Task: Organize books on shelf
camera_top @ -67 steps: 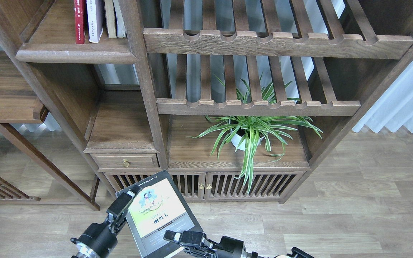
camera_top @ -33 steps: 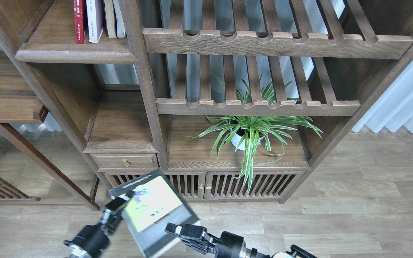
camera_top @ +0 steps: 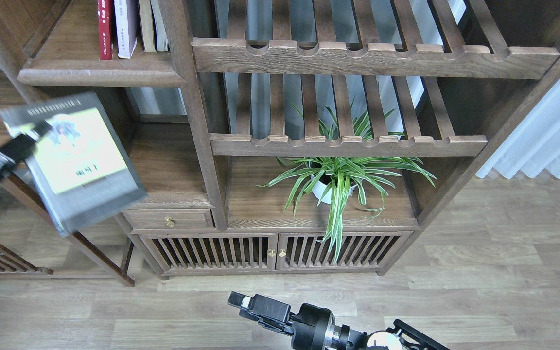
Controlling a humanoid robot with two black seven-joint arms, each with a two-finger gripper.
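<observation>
My left gripper (camera_top: 36, 132) is shut on the black book with the yellow-green panel (camera_top: 78, 163). It holds the book tilted in the air at the left, below the shelf (camera_top: 100, 75) and in front of the bookcase's left side. The book is motion-blurred. On the shelf at the top left, the red book (camera_top: 105, 29) and the white book (camera_top: 127, 26) stand upright beside two thin cream-spined books (camera_top: 153, 24). My right gripper (camera_top: 242, 301) is low at the bottom centre, dark and pointing left, apart from the book and holding nothing I can see.
Two slatted racks (camera_top: 348, 143) with notched rails fill the bookcase's right bay. A potted spider plant (camera_top: 338, 180) stands below them. A small drawer (camera_top: 169, 219) and slatted cabinet doors (camera_top: 275, 250) are at the bottom. A curtain (camera_top: 547, 141) hangs at the right.
My left gripper has swung the black book up and far left, from low centre to beside the bookcase's left side. The right gripper, earlier at the book's lower edge, now stands apart from it.
</observation>
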